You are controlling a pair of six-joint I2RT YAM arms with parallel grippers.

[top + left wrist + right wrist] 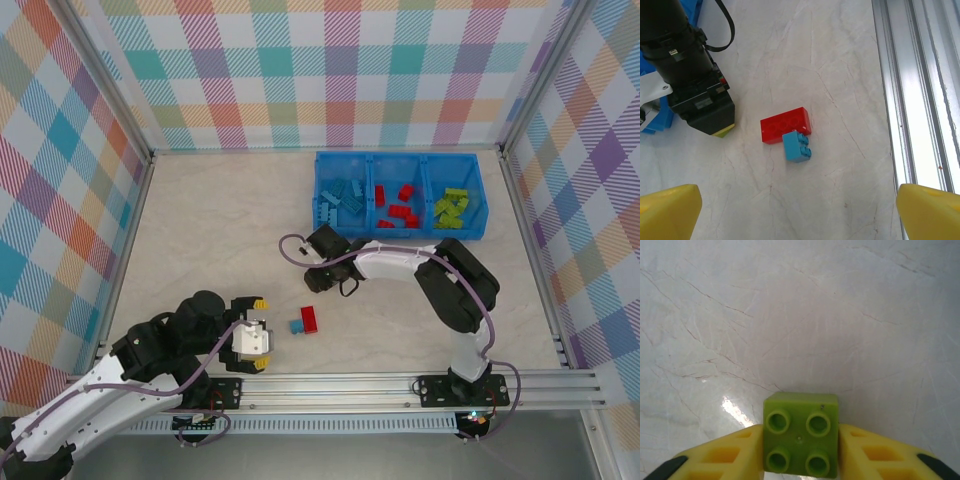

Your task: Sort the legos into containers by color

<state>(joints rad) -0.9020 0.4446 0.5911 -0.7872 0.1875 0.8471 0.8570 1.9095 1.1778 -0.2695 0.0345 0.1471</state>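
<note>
Evidently the pick step: lime brick (801,432) gripped, delivery pending.
Left gripper (799,215) stood spread wide; red bar (785,125) and blue brick (797,146) lay touching just ahead of it on the table (840,60). Right gripper (800,455) pinched the lime brick between its fingertips, studs up. Next move probably called for a lift and carry to the bin's (400,234) right compartment.

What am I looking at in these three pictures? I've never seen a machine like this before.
Two robot arms are bolted to a table's near edge. One picture looks down from above; the other two come from a camera on each wrist. The right arm's fingers are closed on a green brick. The left arm's fingers stand wide open and empty, near a red brick and a blue brick touching it. At the back, a blue bin holds bricks sorted by colour.
</note>
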